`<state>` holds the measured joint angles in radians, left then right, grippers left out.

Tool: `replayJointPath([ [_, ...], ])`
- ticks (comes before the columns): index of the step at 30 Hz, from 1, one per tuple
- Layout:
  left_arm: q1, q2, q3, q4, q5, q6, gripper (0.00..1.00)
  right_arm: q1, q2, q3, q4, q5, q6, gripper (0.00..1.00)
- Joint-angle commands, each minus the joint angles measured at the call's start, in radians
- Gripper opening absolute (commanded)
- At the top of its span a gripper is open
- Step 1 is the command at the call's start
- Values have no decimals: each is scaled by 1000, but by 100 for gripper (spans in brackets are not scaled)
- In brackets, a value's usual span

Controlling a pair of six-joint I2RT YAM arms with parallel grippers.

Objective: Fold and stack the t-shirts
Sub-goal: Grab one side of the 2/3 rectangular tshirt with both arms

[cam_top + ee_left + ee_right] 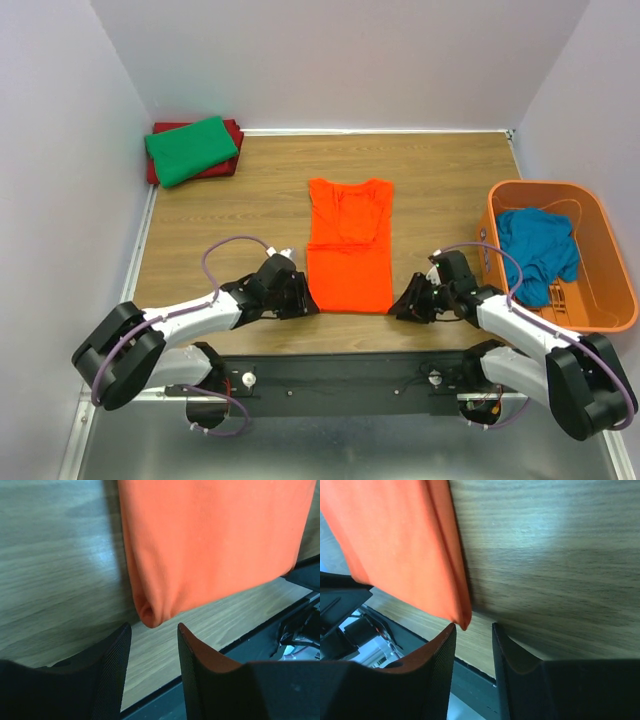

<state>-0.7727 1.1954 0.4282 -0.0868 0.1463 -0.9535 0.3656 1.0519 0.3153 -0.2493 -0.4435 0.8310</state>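
Orange tee (pixel 348 250) lies flat in the middle of the table (pixel 230 220), sleeves tucked in to make 1 long strip, hem already folded up to mid-shirt, folded edge toward the arms. The left gripper (pixel 303 304) and right gripper (pixel 404 308) sit low at its 2 near corners. Their fingers are parted and grasp nothing, with each corner just ahead of the gap, probably ready to pinch the folded edge and fold it away. A green tee (pixel 192 150) rests on a red tee (pixel 233 130) at the far left. A teal tee (pixel 538 248) fills the basket (pixel 545 186) on the right. Nothing seems to block the fold.
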Motion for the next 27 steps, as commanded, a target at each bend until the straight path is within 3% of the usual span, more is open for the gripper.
replayJointPath([
  [1, -19, 13, -25, 41, 16, -33, 49, 9, 11, -39, 47, -1, 37, 40],
  [15, -17, 16, -32, 71, -65, -51, 41, 15, 48, -87, 159, 6, 88, 30],
  [20, -19, 47, -28, 117, -77, -50, 34, 15, 39, -101, 162, 15, 92, 24],
  [23, -17, 56, -32, 136, -73, -50, 26, 15, 37, -105, 163, 23, 91, 19],
  [27, -17, 52, -34, 137, -70, -44, 6, 13, 30, -111, 162, 26, 88, 9],
])
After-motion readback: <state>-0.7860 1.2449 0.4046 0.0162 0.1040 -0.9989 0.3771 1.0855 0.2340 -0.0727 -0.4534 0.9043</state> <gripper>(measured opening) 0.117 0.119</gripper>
